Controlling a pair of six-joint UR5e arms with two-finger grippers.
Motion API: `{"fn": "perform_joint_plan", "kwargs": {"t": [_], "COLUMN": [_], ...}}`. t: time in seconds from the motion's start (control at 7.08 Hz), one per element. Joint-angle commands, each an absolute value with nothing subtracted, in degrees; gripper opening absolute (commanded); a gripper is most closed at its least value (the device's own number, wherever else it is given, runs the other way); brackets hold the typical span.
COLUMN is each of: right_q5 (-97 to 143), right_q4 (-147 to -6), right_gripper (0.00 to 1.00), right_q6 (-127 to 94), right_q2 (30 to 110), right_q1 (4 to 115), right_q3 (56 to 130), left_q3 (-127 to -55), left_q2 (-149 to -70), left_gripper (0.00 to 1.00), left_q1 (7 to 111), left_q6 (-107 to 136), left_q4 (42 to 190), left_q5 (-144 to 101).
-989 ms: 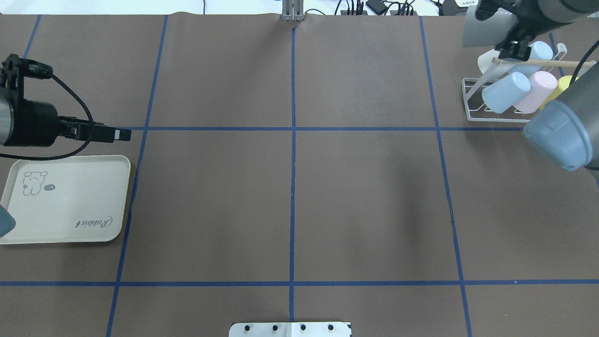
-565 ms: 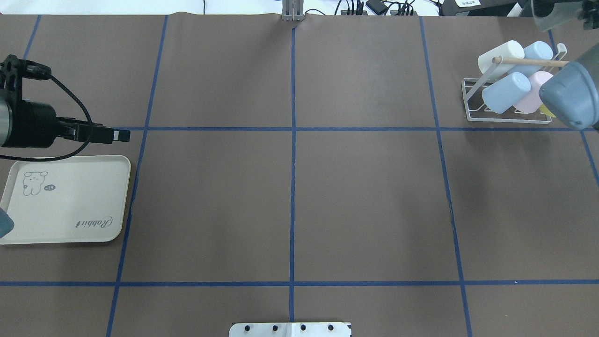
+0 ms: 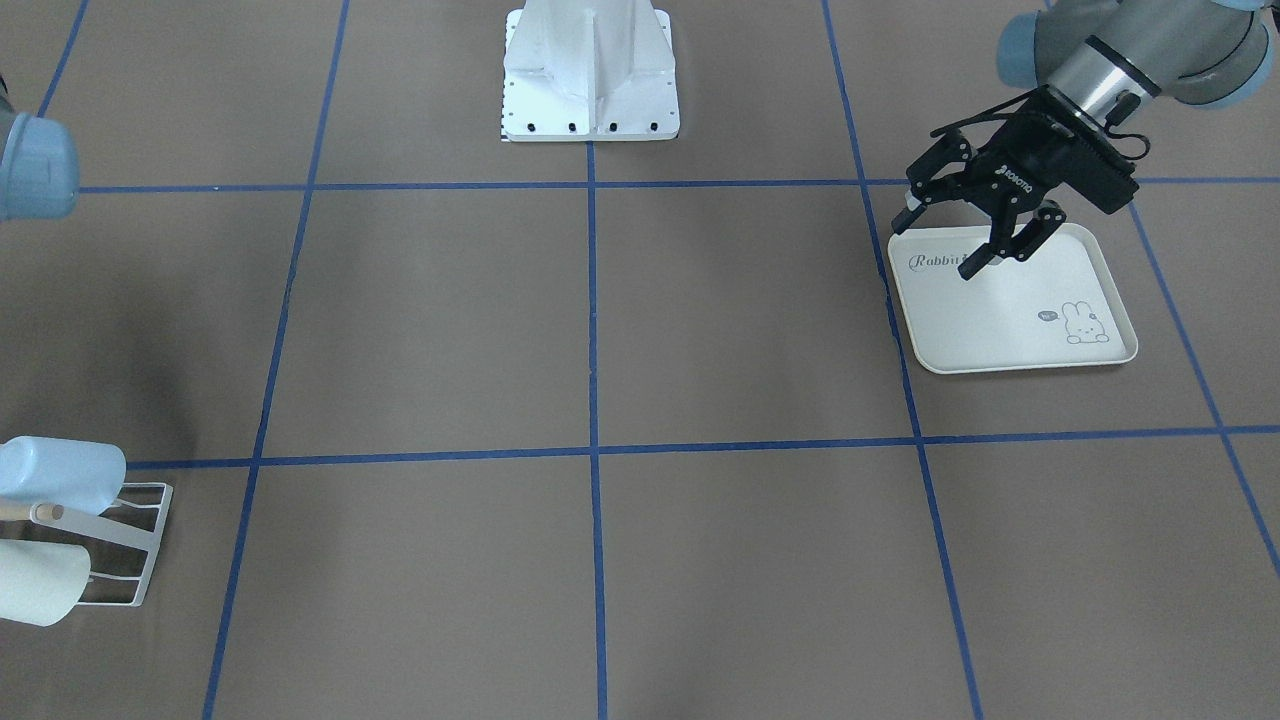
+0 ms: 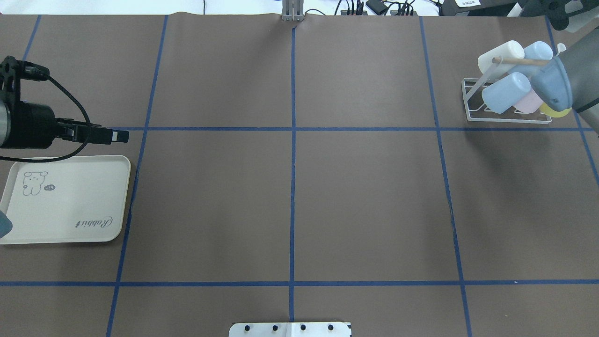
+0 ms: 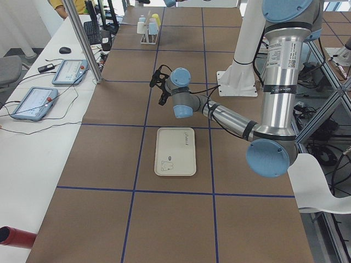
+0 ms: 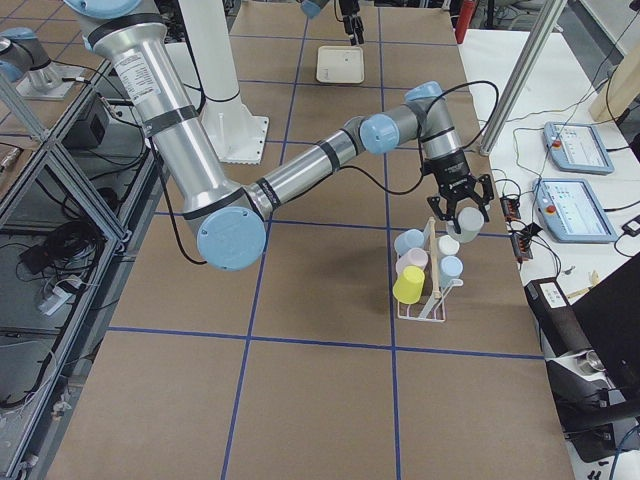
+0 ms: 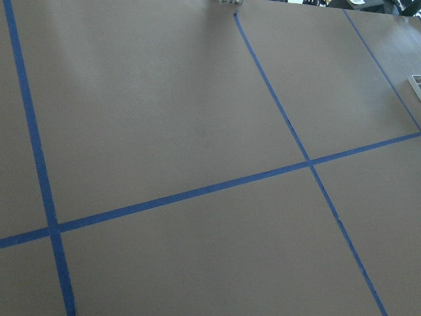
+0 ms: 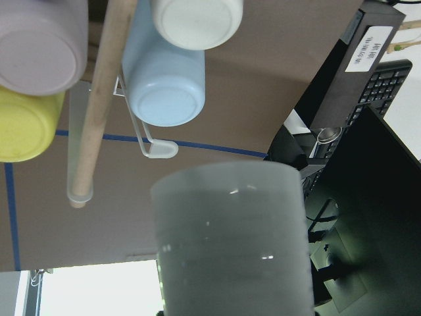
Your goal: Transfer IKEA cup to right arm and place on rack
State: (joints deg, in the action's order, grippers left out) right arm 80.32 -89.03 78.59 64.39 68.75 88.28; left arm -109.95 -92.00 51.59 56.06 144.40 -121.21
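Observation:
My right gripper (image 6: pixel 461 210) is shut on a pale grey IKEA cup (image 8: pixel 230 237) and holds it in the air just beyond the far end of the white wire rack (image 4: pixel 472 105). The wrist view looks past the cup at the rack's wooden dowel (image 8: pixel 99 99). The rack holds several cups: white (image 4: pixel 500 54), two blue (image 4: pixel 505 91), pink (image 4: pixel 529 100) and yellow (image 6: pixel 408 285). In the overhead view the right gripper is mostly cut off at the top right corner. My left gripper (image 3: pixel 940 243) is open and empty, above the far edge of the tray.
The cream rabbit-print tray (image 4: pixel 70 201) lies bare at the table's left side. My right arm's wrist (image 4: pixel 554 86) hangs over the rack's right part. Blue tape lines cross the brown table. Monitors and a keyboard (image 8: pixel 388 79) stand past the table's far edge.
My right gripper has carried the grey cup rightward along the far edge, from over the rack to beyond it. The right wrist swung up over the rack. The left arm barely moved.

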Motion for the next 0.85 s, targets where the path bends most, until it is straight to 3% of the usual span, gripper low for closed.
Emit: {"fn": "perform_joint_plan", "kwargs": {"t": [0.0, 0.71], "right_q5": [80.1, 75.9], "right_q4": [-83.2, -75.8], "right_gripper": [0.00, 0.00], "right_q6": [82.9, 82.6], "right_q2": [64.2, 69.1], "right_q1": [68.9, 67.2], "right_q3": [82.3, 81.6], "left_q3": [-110.0, -110.4], "left_q2": [-91.8, -91.8], "left_gripper": [1.00, 1.00], "left_q1": [51.5, 51.5], "left_q6": [56.2, 56.4], "left_q4": [144.5, 144.5], "left_q5": [-121.1, -121.2]}}
